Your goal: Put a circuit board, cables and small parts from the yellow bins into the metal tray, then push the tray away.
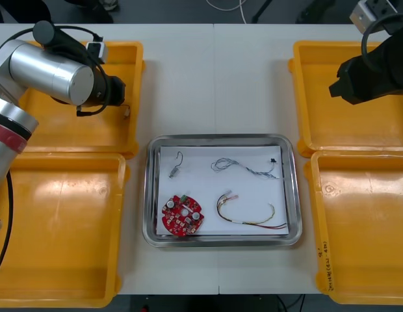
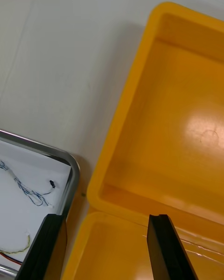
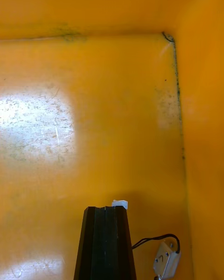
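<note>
My left gripper [image 3: 106,210] is shut over the floor of the far left yellow bin [image 1: 52,127]. A white plug [image 3: 119,204] peeks out at its tips, and a thin black cable [image 3: 161,247] with a small silvery metal block hangs beside the fingers. In the front view the left gripper [image 1: 123,105] is near that bin's right wall. The metal tray [image 1: 289,146], white inside, holds a round red circuit board [image 1: 182,216], a twisted blue and white cable [image 1: 247,166], a red and yellow cable [image 1: 250,214] and a short dark cable [image 1: 176,165]. My right gripper [image 2: 106,217] is open with nothing between its fingers, above the left part of the far right bin.
The near left bin [image 1: 58,227], near right bin [image 1: 364,227] and far right bin [image 1: 357,123] have bare floors. The tray's corner [image 2: 70,165] lies close to the right bins. Bare table lies beyond the tray between the far bins.
</note>
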Action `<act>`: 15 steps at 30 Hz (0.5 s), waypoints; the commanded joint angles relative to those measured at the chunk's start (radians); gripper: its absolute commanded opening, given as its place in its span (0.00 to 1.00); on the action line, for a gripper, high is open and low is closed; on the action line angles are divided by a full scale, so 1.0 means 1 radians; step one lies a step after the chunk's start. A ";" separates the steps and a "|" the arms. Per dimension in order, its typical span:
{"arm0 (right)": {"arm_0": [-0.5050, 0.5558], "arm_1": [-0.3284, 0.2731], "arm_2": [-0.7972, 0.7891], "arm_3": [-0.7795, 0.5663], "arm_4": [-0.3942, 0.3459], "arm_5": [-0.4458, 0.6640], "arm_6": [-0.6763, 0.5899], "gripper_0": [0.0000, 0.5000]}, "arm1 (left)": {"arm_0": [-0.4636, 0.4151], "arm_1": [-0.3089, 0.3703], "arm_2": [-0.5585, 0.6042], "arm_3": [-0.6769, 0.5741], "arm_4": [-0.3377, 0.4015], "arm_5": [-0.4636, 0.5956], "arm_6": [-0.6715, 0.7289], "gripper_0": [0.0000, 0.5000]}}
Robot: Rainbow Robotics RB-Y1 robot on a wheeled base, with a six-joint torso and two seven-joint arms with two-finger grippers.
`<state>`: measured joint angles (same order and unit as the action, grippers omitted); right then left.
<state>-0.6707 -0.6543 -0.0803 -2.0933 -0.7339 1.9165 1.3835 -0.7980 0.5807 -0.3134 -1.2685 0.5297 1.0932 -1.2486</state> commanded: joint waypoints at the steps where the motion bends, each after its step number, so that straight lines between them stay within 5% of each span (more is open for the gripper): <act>1: 0.048 -0.064 -0.067 -0.036 0.028 0.003 -0.052 1.00 | -0.030 0.025 0.068 -0.040 0.010 0.050 -0.029 0.00; 15: 0.204 -0.134 -0.210 -0.034 -0.016 0.003 -0.156 1.00 | 0.002 0.090 0.200 -0.046 0.041 0.185 -0.249 0.00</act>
<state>-0.5031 -0.7331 -0.2318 -2.0953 -0.7210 1.9165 1.3263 -0.7967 0.6081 -0.1582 -1.2768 0.5553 1.2707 -1.3354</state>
